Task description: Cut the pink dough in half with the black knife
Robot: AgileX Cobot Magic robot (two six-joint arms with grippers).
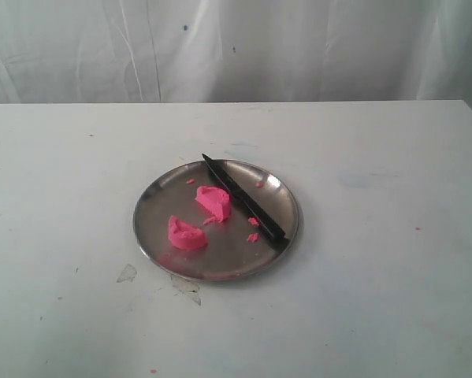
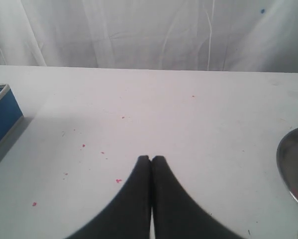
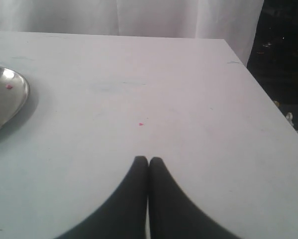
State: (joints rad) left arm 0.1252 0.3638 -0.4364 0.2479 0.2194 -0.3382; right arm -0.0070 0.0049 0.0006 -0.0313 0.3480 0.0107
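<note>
A white table (image 1: 377, 299) stands in front of a pale draped curtain (image 1: 299, 47), and near its middle sits a round steel plate (image 1: 239, 256). The pink dough (image 1: 213, 201) lies on the plate as two ragged pieces: one about the plate's centre, and a second lump (image 1: 186, 233) closer to the plate's near left rim, the two apart with bare steel between them. The black knife (image 1: 243, 197) rests slantwise across the right part of the plate, just beside the central piece, with its point at the far rim and its handle end by the near right rim. Tiny pink crumbs (image 1: 254, 222) dot the plate alongside the blade. The left gripper (image 2: 150, 158) is over bare, speckled table well apart from the plate, its fingers pressed together and holding nothing; a blue box (image 2: 2, 117) sits further still from the plate. The right gripper (image 3: 148, 159) is likewise over bare table away from the plate, its fingers closed tight against each other and empty
</note>
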